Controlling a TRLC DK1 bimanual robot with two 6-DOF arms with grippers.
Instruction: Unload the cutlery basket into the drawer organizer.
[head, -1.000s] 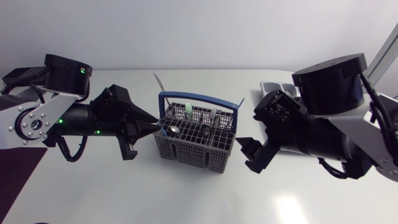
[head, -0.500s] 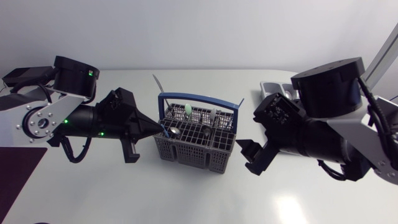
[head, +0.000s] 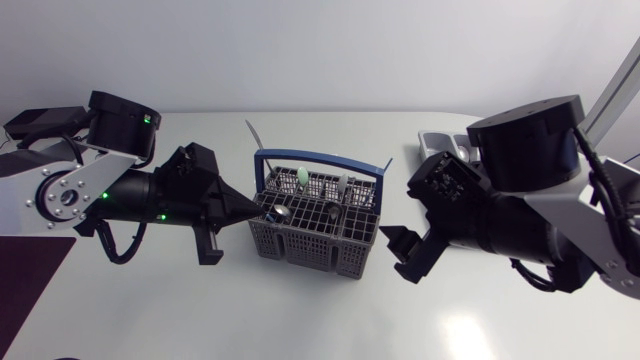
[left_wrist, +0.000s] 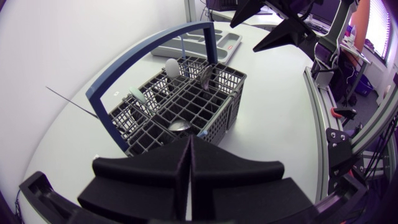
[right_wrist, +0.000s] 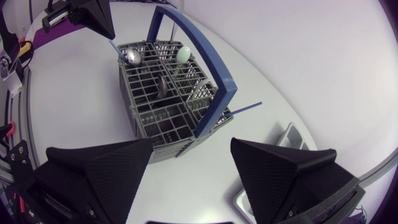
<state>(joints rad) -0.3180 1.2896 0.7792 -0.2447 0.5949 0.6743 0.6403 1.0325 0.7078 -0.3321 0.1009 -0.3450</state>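
Starting nearest you, both grippers flank the cutlery basket (head: 310, 245), one at each end. Your left gripper (head: 252, 208) has its fingers pressed together, with the tip right at the basket's rim. You are pinching nothing, with the end of a blue-handled spoon (right_wrist: 130, 56) just beside the fingers: in the right wrist view its thin handle runs from near that tip to the metal bowl lying in an end cell. That reach looks meant to draw the spoon up and out. Your right gripper (head: 400, 251) hangs spread wide just beside the opposite end and touches nothing. It is likely waiting to steady the basket or take a hand-over.

Inside the basket, a pale green utensil (head: 300, 178) and a metal utensil (head: 345, 186) stand head-up in the cells near the blue carrying handle (head: 320, 157). Thin rods (head: 385, 166) poke out past the ends.

Farthest off, the drawer organizer (head: 441, 140) sits partly hidden behind your right arm (head: 540, 230), well apart from the basket. You can't tell what its compartments hold. With this much cutlery in the basket, most of the unloading looks to be ahead of you.
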